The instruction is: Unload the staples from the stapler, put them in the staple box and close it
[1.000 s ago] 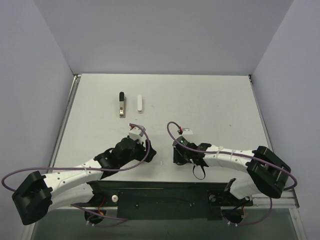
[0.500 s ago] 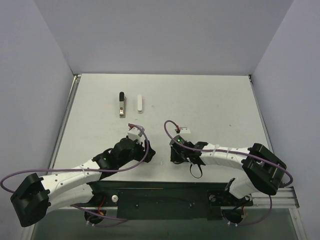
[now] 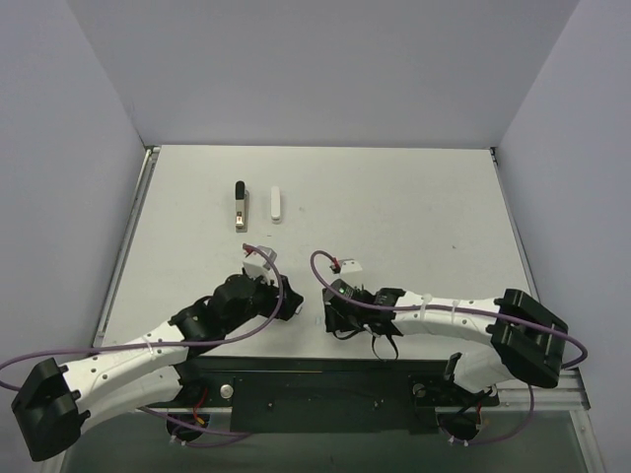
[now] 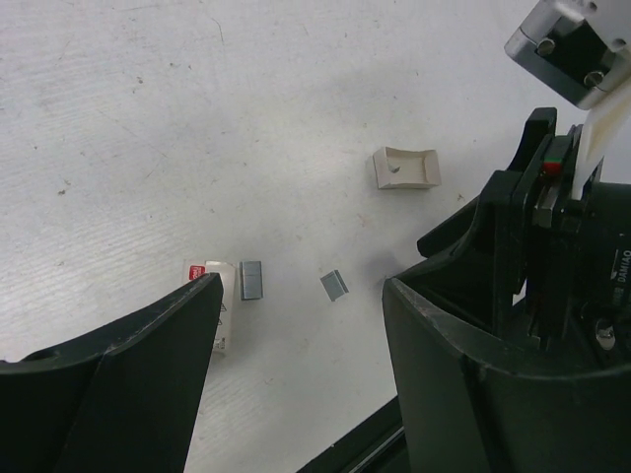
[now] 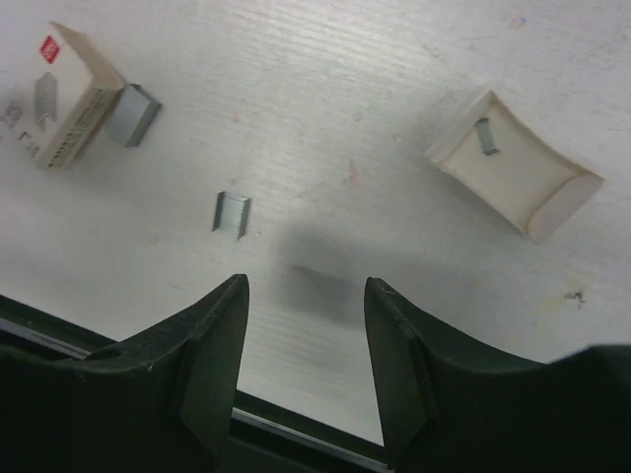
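Both apart, empty: left end effector (image 4: 301, 294), right end effector (image 5: 306, 286) | staple box (image 4: 230, 294) half behind finger | stapler (image 3: 240, 204) indistinct

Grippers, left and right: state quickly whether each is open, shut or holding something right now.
Left gripper: open, holding nothing.
Right gripper: open, holding nothing.

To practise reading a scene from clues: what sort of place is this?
Probably a robotics lab test cell. A white table is boxed in by plain walls, a left arm and right arm are bolted at its near edge, and a stapler and loose staples lie out.
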Action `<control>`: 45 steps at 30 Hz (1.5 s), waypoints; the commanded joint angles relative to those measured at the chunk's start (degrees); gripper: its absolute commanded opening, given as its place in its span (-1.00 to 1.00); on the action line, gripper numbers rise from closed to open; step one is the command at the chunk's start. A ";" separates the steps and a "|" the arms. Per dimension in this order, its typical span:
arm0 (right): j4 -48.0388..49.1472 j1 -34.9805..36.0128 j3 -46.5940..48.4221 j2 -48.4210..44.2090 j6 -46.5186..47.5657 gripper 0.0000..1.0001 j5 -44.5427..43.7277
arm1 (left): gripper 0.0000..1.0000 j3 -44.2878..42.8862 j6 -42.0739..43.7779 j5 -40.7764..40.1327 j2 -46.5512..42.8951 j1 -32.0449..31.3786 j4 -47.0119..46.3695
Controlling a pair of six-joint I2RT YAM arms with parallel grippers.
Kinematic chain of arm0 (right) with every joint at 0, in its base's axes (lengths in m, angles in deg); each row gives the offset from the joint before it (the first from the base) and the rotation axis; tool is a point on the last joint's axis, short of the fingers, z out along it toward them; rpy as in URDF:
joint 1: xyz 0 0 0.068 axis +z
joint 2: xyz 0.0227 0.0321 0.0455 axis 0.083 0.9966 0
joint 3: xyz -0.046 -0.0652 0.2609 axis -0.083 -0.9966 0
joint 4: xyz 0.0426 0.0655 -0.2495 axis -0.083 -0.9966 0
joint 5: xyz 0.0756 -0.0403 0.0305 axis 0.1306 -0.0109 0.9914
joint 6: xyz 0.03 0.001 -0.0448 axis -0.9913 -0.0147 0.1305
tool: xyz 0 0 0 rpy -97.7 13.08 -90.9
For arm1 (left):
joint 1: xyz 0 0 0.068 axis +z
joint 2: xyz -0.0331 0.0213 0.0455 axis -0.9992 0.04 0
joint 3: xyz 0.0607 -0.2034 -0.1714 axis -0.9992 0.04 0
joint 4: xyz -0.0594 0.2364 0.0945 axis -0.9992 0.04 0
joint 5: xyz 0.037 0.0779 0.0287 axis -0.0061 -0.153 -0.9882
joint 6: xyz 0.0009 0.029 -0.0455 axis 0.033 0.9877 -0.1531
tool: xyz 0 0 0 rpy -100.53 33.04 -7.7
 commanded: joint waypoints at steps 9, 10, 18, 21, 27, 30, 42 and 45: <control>0.93 4.03 9.09 5.73 4.18 0.03 -4.39 | 0.53 3.00 -2.22 -2.87 -10.29 -0.35 4.57; 1.37 4.03 9.18 5.99 5.84 0.07 -4.31 | 0.53 3.44 -2.40 -3.22 -11.86 -0.35 5.10; 0.93 2.36 13.84 9.07 22.18 0.31 4.91 | 0.53 5.73 -8.63 -10.07 -20.56 -0.35 12.66; 0.76 2.18 14.89 9.42 30.08 0.31 8.51 | 0.53 6.43 -9.78 -11.48 -23.29 -0.35 14.25; 0.40 1.04 16.74 12.23 39.50 0.32 14.85 | 0.53 7.84 -10.57 -12.45 -26.99 -0.35 14.95; 2.51 0.95 16.48 12.76 41.71 0.31 14.94 | 0.53 8.01 -10.75 -12.80 -27.70 -0.35 15.48; 7.17 -2.12 17.53 18.21 43.65 0.25 20.04 | 0.53 8.72 -11.19 -12.72 -28.22 -0.35 15.04; 7.61 -2.65 17.97 19.35 43.47 0.24 19.95 | 0.53 9.15 -10.84 -12.63 -28.75 -0.35 14.25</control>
